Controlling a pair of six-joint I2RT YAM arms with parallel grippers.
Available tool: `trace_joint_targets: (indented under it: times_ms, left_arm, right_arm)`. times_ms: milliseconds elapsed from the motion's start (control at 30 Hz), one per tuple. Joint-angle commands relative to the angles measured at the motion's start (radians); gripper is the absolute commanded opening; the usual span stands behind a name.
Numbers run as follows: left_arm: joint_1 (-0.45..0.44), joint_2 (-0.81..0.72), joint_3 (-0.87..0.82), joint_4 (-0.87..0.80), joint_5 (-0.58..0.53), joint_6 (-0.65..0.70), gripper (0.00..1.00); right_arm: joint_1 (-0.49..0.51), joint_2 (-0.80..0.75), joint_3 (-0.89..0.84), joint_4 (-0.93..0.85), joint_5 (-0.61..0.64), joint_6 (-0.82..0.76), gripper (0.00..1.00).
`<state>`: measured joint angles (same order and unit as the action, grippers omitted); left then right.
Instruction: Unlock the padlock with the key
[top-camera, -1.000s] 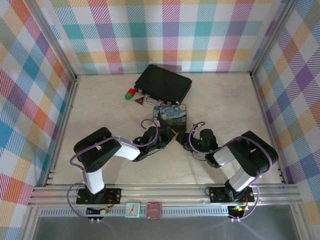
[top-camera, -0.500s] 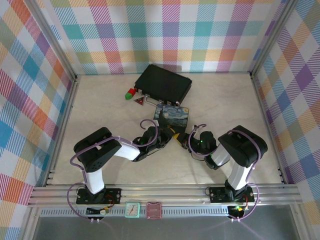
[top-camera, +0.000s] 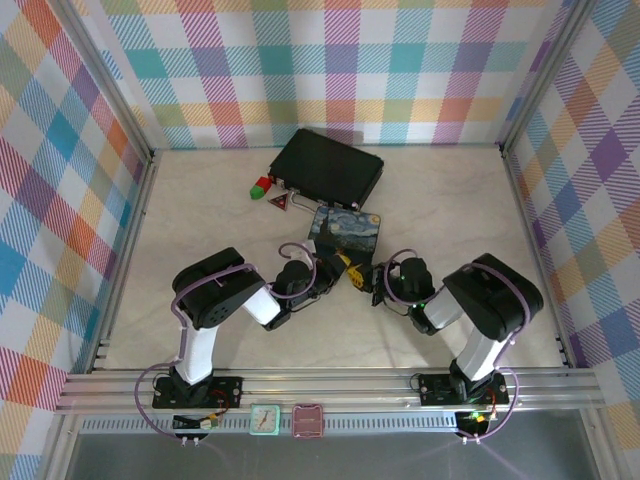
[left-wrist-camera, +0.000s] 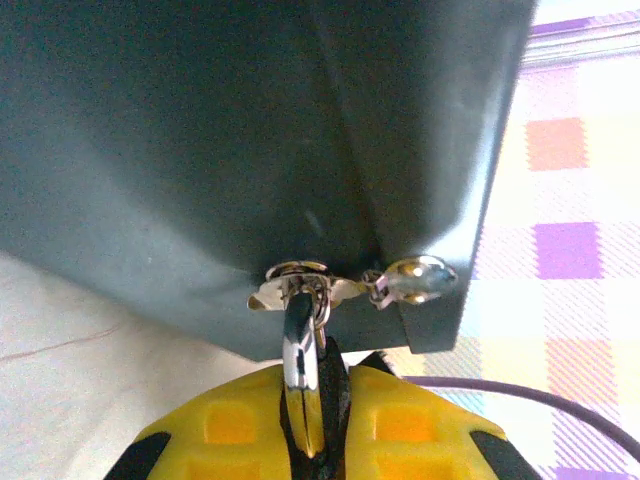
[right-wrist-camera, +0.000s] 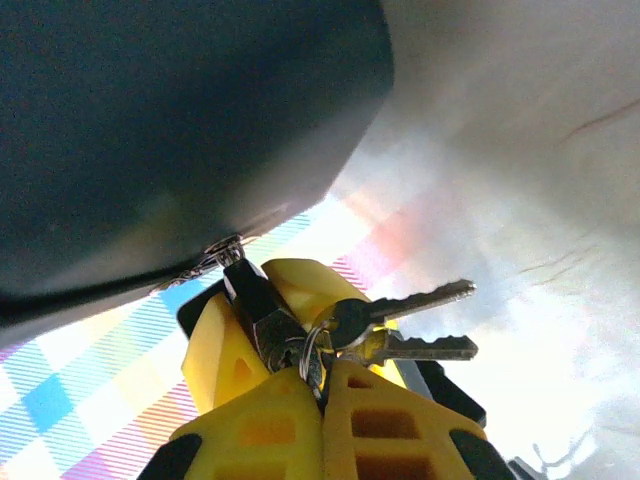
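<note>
Meeting near the middle of the worktop (top-camera: 450, 200), the 2 arms bring their tips together just in front of a blue tin (top-camera: 345, 228) with a starry painting on it. The left tool (left-wrist-camera: 308, 400) is clenched on the padlock (left-wrist-camera: 302, 345). Its yellow fingers (left-wrist-camera: 230, 425) squeeze the small silvery body from both sides, and the lock stands upright between them. The right tool (right-wrist-camera: 322, 388) is pinched shut on the key (right-wrist-camera: 420, 298) by the ring it hangs from. The blade sticks out to the right in the right wrist view, and a 2nd key (right-wrist-camera: 435, 348) on the same ring lies just below it. The ring sits right against the padlock, which shows there between the left tool's fingers just beyond the right tool's tips. I cannot tell whether any key is in the keyhole. Farther back on the worktop, well apart from the tools, lies a black case (top-camera: 328, 168). Small red and green blocks (top-camera: 262, 185) sit just beside its left end.
</note>
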<state>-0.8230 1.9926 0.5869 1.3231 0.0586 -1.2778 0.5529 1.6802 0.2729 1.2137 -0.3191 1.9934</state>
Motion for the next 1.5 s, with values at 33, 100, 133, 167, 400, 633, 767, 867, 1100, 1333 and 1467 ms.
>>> trace_joint_targets:
  times_ms: [33, 100, 133, 167, 400, 633, 767, 867, 1100, 1333, 1467]
  left_arm:
    - [-0.027, -0.017, -0.038, 0.045, 0.05, 0.073, 0.0]
    - [-0.027, -0.025, -0.042, 0.044, 0.05, 0.077, 0.0]
    - [-0.028, -0.027, -0.039, 0.044, 0.057, 0.082, 0.0]
    - [-0.028, -0.029, -0.036, 0.042, 0.061, 0.086, 0.0]
    - [-0.032, -0.029, -0.04, 0.039, 0.048, 0.079, 0.0]
    - [-0.03, -0.031, -0.08, 0.035, -0.011, 0.038, 0.0]
    - [-0.029, -0.039, -0.114, 0.02, -0.044, -0.02, 0.0]
    - [-0.028, -0.039, -0.131, 0.021, -0.047, -0.065, 0.09]
    - [-0.004, -0.131, -0.209, -0.014, -0.095, -0.063, 0.68]
    - [0.057, -0.352, -0.237, -0.316, -0.083, -0.003, 0.8]
    - [0.097, -0.519, -0.177, -0.674, -0.106, 0.077, 0.91]
  right_arm:
    - [0.012, -0.12, 0.0, 0.089, 0.072, 0.339, 0.0]
    - [0.008, -0.112, -0.024, 0.104, 0.092, 0.352, 0.0]
    - [0.005, -0.1, -0.027, 0.124, 0.091, 0.351, 0.0]
    - [0.006, -0.084, -0.026, 0.145, 0.082, 0.352, 0.0]
    - [-0.037, 0.006, 0.045, 0.055, -0.09, 0.09, 0.03]
    - [-0.064, -0.167, 0.122, -0.484, -0.107, -0.48, 0.41]
    - [-0.063, -0.364, 0.165, -0.917, 0.054, -0.77, 0.45]
    - [-0.064, -0.466, 0.196, -1.113, 0.169, -0.91, 0.49]
    - [-0.061, -0.51, 0.379, -1.427, 0.181, -1.227, 0.54]
    - [0.021, -0.456, 0.465, -1.452, 0.208, -1.333, 0.55]
    - [0.106, -0.402, 0.497, -1.463, 0.245, -1.399, 0.56]
